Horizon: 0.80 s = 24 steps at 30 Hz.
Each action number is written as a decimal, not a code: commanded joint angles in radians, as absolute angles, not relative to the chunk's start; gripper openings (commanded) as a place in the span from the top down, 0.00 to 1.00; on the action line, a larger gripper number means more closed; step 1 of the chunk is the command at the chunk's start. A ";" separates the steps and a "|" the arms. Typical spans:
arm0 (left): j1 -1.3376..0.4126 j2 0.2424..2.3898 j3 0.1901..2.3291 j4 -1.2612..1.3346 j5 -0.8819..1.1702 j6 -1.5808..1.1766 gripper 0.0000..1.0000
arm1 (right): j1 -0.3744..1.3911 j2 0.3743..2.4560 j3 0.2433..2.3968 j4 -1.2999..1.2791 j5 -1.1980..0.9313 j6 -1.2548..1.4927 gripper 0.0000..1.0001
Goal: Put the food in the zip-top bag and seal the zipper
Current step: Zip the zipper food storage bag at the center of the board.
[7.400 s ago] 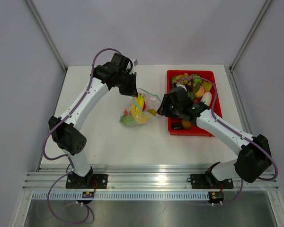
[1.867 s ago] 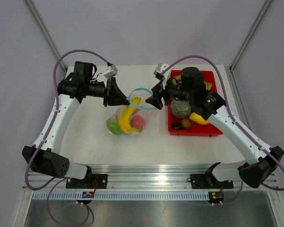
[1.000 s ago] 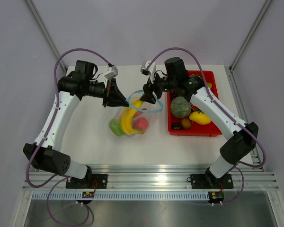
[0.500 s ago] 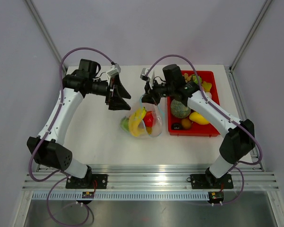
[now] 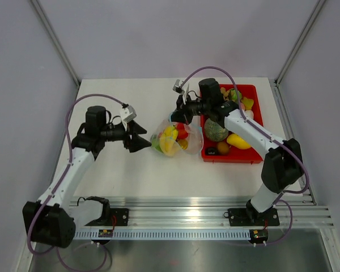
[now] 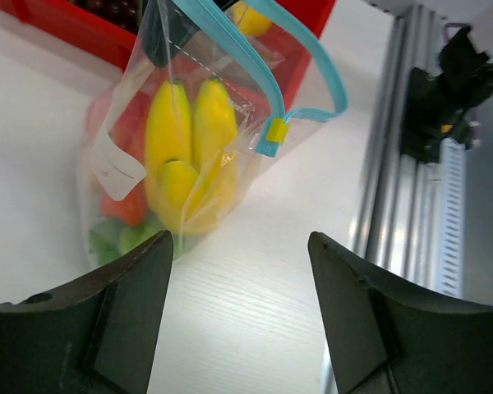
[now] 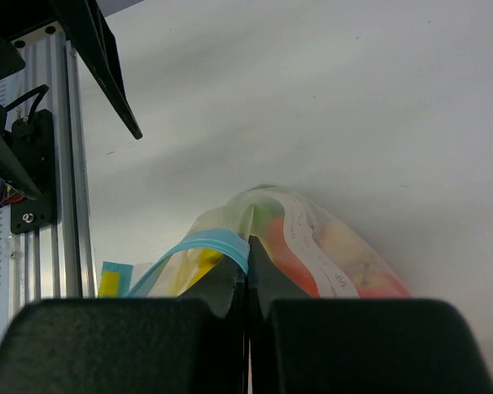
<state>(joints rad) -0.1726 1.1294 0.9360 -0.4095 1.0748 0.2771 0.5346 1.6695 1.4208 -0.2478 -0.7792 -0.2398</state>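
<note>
Pinching teal zipper strip (image 7: 204,241) of clear crinkly plastic bag (image 5: 184,143): right tool (image 7: 247,246), fingers shut tight. Left tool (image 6: 238,243) fingers apart, near bag, holding nothing. Yellow toy bananas (image 6: 185,144) inside bag. Bag sits on white bench (image 5: 130,175), beside red rectangular tray (image 5: 232,160).

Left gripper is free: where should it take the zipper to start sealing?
Pinch the zipper just beside its yellow slider, approaching from the side of the left gripper: that end hangs free, while the right gripper is shut on the far end.
</note>
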 commanded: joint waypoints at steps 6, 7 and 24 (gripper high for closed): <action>-0.405 0.993 0.790 -0.011 0.502 0.327 0.29 | 0.509 1.736 1.508 -0.190 -0.833 -0.134 1.00; -0.428 0.989 0.769 -0.005 0.488 0.330 0.28 | 0.509 1.738 1.509 -0.189 -0.833 -0.129 1.00; -0.476 1.089 0.700 0.227 0.580 0.215 0.35 | 0.508 1.741 1.509 -0.176 -0.833 -0.106 1.00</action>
